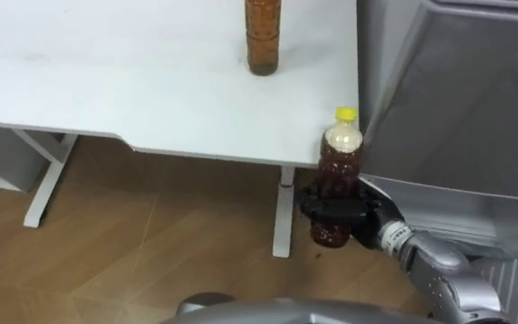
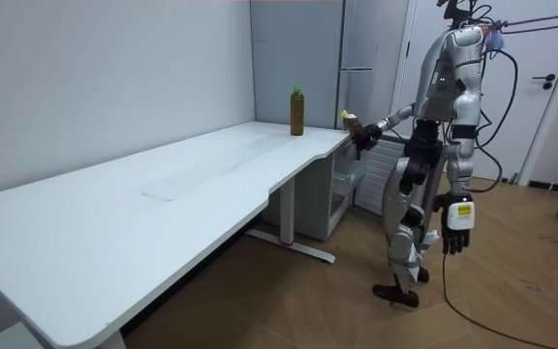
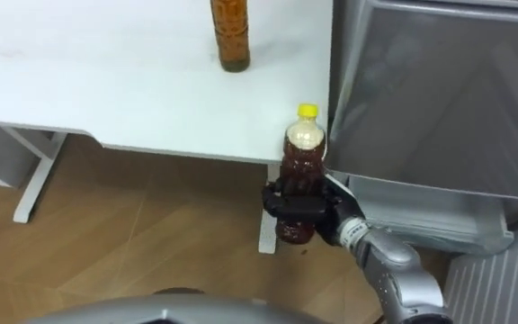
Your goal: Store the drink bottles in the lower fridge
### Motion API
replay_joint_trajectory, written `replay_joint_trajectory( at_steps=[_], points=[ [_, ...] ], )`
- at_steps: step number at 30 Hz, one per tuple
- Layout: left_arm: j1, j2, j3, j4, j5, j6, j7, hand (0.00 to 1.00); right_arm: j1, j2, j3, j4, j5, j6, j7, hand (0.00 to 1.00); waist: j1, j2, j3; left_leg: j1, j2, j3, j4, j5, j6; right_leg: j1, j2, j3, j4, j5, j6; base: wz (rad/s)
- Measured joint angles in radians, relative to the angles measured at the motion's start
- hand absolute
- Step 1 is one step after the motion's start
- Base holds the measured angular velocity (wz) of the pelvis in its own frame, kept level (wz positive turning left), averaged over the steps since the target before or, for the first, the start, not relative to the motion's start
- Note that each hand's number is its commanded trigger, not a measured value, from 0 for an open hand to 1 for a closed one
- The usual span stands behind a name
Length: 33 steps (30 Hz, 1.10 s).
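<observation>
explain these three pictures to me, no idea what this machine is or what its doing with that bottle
This is a humanoid robot that stands on two legs and has two arms with fingered hands. Two of the pictures come from the two eyes of a camera on its head, looking down at its work. The third comes from a camera standing in the room, which sees the whole robot beside the white table and the grey fridge. On the table stands one tall brown bottle. The robot's right hand is curled round a second bottle, which has a yellow cap. It holds this bottle upright just off the table's corner, next to the fridge. Its left hand hangs idle at its side, fingers relaxed. Its job is to put the drinks in the lower fridge.
</observation>
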Motion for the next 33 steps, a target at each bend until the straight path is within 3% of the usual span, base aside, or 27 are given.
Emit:
replay_joint_trajectory(
  at_steps=[5,10,14,18,21,24,29,33],
  points=[
    [-0.073,0.005,-0.045,-0.006,0.15,-0.003,-0.013,0.0,-0.006,0.0,0.004,-0.033,-0.082,-0.003,-0.03,1.0,-0.032,-0.008,-0.0021,0.001,0.006,0.036,-0.001,0.0,0.0,-0.009,0.0,0.026,0.009,-0.001,-0.001,-0.16],
    [-0.09,0.006,-0.063,-0.049,0.224,-0.015,-0.01,0.0,-0.006,0.008,0.014,-0.097,-0.136,-0.015,-0.068,1.0,-0.072,-0.03,0.0021,0.001,0.004,0.044,0.0,-0.002,0.003,-0.014,-0.001,0.035,0.009,-0.003,0.002,-0.01],
    [-0.088,0.0,-0.065,-0.073,0.325,-0.022,-0.011,0.0,0.005,0.009,0.013,-0.146,-0.158,-0.022,-0.101,1.0,-0.091,-0.037,-0.0006,-0.003,0.005,0.051,0.002,-0.003,0.004,-0.022,-0.002,0.038,0.008,-0.002,0.004,-0.01],
    [-0.087,-0.006,-0.062,-0.073,0.372,-0.011,-0.013,0.0,0.028,0.014,0.014,-0.184,-0.176,-0.049,-0.132,1.0,-0.107,-0.033,-0.001,0.001,0.007,0.066,-0.001,-0.004,0.006,-0.024,-0.002,0.048,0.009,0.001,0.007,-0.05],
    [-0.077,-0.006,-0.054,-0.074,0.393,-0.003,-0.013,0.0,0.04,0.034,0.013,-0.187,-0.238,-0.073,-0.185,1.0,-0.14,-0.03,-0.0041,0.003,0.007,0.065,-0.001,-0.006,0.008,-0.024,-0.002,0.062,0.012,0.004,0.007,-0.03],
    [-0.069,-0.006,-0.054,-0.075,0.422,-0.001,-0.016,0.0,0.059,0.053,-0.042,-0.172,-0.238,-0.076,-0.312,1.0,-0.174,-0.014,-0.0055,0.003,0.007,0.067,0.0,-0.006,0.01,-0.026,-0.002,0.063,0.011,0.012,0.008,-0.1],
    [-0.059,-0.006,-0.055,-0.105,0.457,-0.002,-0.015,0.0,0.068,0.07,-0.173,-0.153,-0.233,-0.085,-0.528,1.0,-0.176,-0.009,-0.008,0.013,0.008,0.085,-0.002,-0.006,0.01,-0.034,0.0,0.086,0.012,0.005,0.009,-0.09],
    [-0.046,-0.006,-0.066,-0.112,0.46,-0.003,-0.011,0.0,0.071,0.075,-0.2,-0.132,-0.243,-0.091,-0.673,1.0,-0.184,-0.011,-0.0072,0.029,0.008,0.094,-0.019,-0.005,0.008,-0.022,0.001,0.091,0.009,0.005,0.008,-0.1]
  ],
)
